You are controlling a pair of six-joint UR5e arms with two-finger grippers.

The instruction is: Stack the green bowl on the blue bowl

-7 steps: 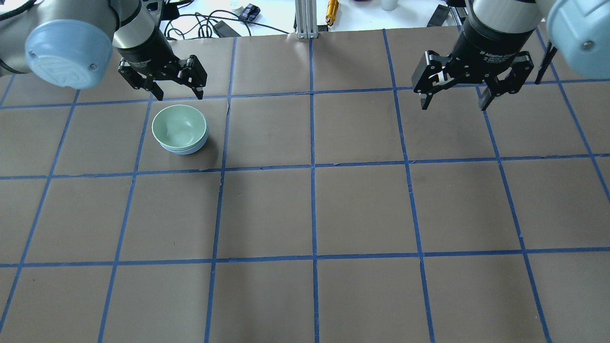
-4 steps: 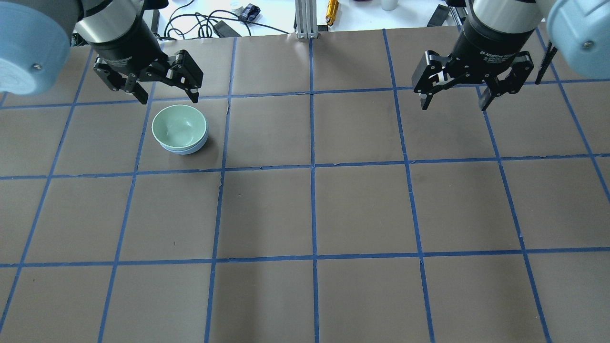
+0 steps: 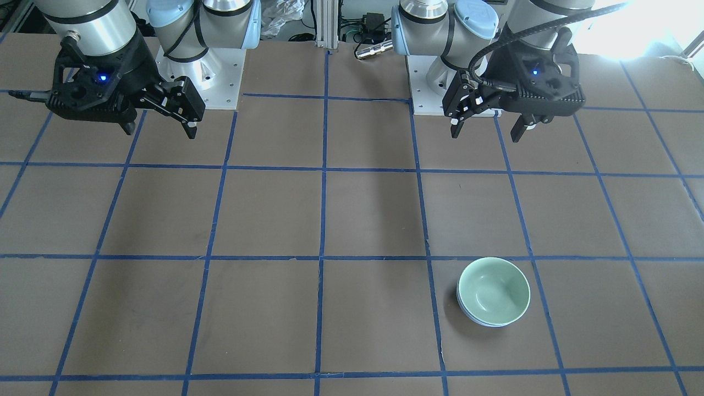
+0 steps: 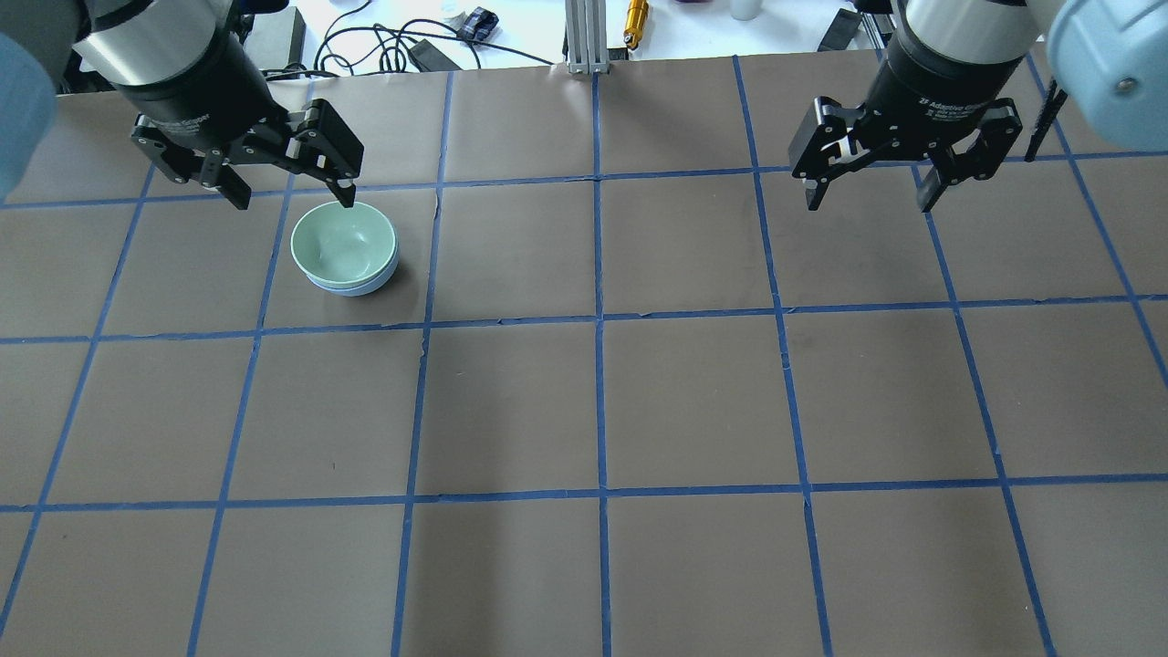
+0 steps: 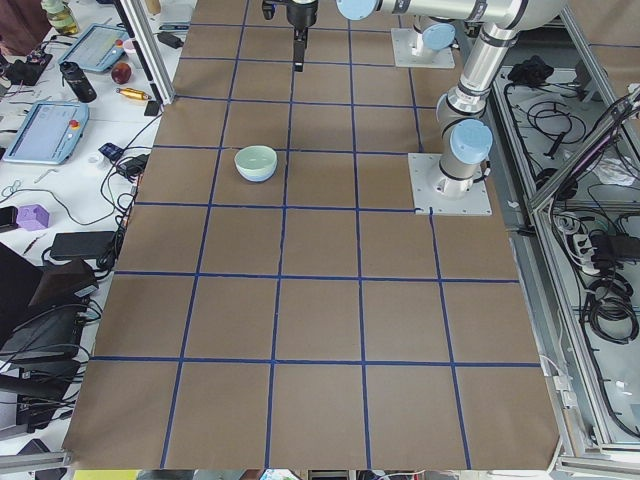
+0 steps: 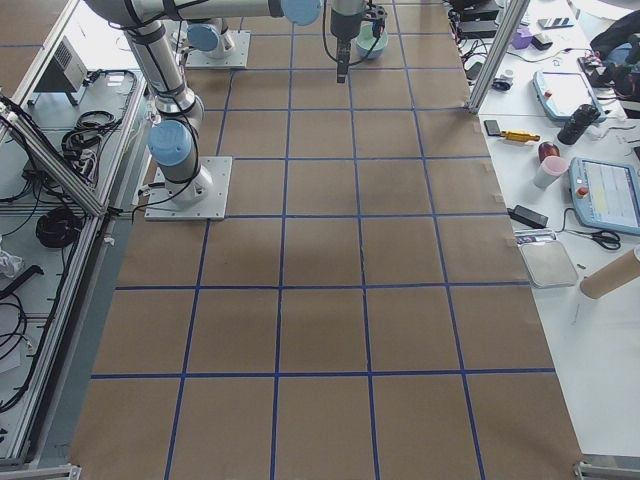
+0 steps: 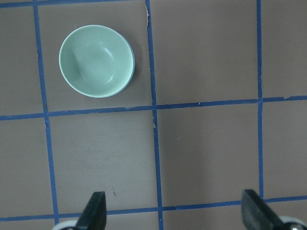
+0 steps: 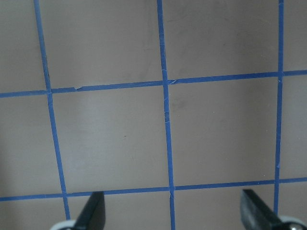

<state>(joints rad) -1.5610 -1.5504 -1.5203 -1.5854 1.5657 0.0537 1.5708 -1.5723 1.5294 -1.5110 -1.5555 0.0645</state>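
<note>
The green bowl sits nested inside the blue bowl, of which only a thin rim shows beneath it. The stack stands on the table's left half and also shows in the front view and the left wrist view. My left gripper is open and empty. It hovers above the table on the robot's side of the stack, apart from it, as the front view shows. My right gripper is open and empty, high over the right half, far from the bowls.
The table is brown paper with a blue tape grid. An aluminium post, a gold tool and cables lie beyond the far edge. Both arm bases stand at the robot's side.
My left gripper has moved to the left across the overhead view, still open and empty. The stacked bowls and my right arm have not moved.
</note>
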